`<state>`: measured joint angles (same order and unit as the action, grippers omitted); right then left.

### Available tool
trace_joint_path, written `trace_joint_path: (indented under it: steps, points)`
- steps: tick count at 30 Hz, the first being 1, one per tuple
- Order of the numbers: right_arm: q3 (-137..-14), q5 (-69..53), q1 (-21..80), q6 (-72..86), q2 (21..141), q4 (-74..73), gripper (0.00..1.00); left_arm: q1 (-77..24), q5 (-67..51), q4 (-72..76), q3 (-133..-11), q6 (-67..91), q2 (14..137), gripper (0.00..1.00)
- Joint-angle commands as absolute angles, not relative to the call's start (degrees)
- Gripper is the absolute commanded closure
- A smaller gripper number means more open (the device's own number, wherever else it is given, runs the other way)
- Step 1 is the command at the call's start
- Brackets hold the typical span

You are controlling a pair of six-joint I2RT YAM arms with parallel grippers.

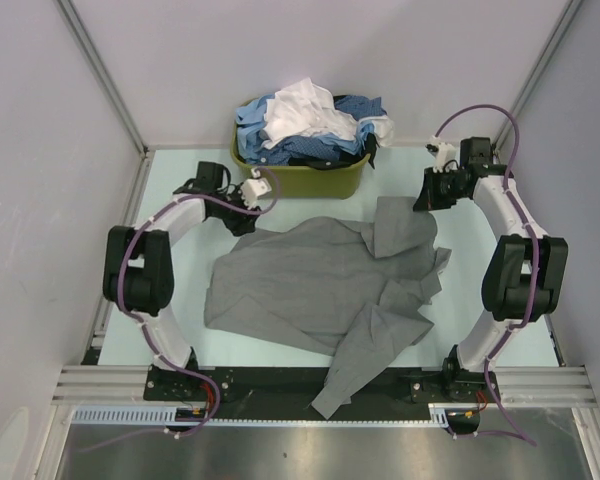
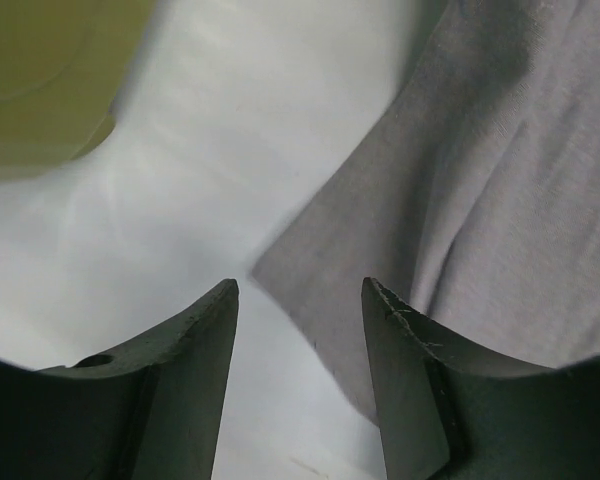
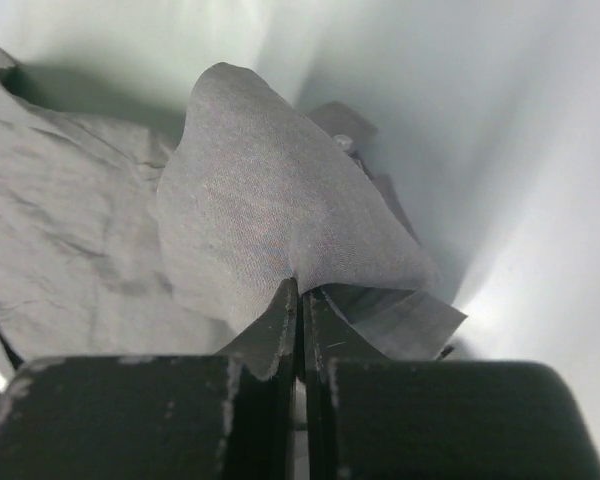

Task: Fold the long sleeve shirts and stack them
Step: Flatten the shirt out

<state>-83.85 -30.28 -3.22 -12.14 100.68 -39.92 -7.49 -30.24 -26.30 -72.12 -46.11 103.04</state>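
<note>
Pale mint-green tabletop, plain lilac-grey back wall, matching side walls left and right, slanted aluminium corner posts, ribbed aluminium rail along near edge, brushed steel sheet in front, soft even light, faint shadows

Left arm, right arm: white shells, black joints, purple cables (looped externally); jaws dark, scuffed edges.

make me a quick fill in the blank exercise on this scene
1. The right end effector is ____ on a fold of the plain mid-grey cloth shirt.
2. The left end effector is ____, gripping nothing.
3. The other shirts, blue and ____, lie piled in the olive-green plastic basket.

Missing words: shut; open; white.
</note>
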Motion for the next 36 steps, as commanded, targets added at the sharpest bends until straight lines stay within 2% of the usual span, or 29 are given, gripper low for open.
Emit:
trace_joint_path:
  steps: [1,9,12,15,16,18,20,27,36]
  points:
    - [-84.9,-27.6,-3.0,-14.1,100.7,-35.9,1.00,-11.5,-25.0,-19.6,-72.8,-50.9,107.0,0.43]
    - [-86.0,-27.2,-3.0,-14.5,102.4,-35.4,1.00,-12.5,-17.5,-20.6,-75.2,-54.7,112.1,0.44]
    - [-86.8,-27.2,-2.8,-14.4,103.4,-35.1,1.00,-12.6,-16.6,-24.1,-76.3,-57.2,113.8,0.48]
    - [-87.6,-26.9,-2.6,-14.5,104.2,-34.5,1.00,-12.6,-16.7,-26.4,-76.5,-59.0,114.3,0.61]
    - [-88.3,-26.7,-2.5,-14.5,104.6,-34.3,1.00,-12.6,-16.9,-27.1,-76.6,-59.3,114.4,0.74]
    - [-89.0,-26.1,-2.5,-14.5,105.4,-33.8,1.00,-12.3,-16.7,-27.7,-76.3,-59.7,113.9,0.92]
    - [-90.2,-25.3,-2.3,-14.3,106.2,-32.3,1.00,-11.6,-16.8,-26.1,-76.1,-58.0,112.6,0.99]
    - [-97.0,-18.3,-1.4,-12.5,113.0,-26.3,1.00,-5.3,-18.9,-18.8,-79.4,-48.4,109.7,1.00]
    - [-107.7,-13.3,-0.2,-12.7,122.7,-22.8,0.99,-4.7,-18.4,-13.0,-80.5,-42.7,110.6,1.00]
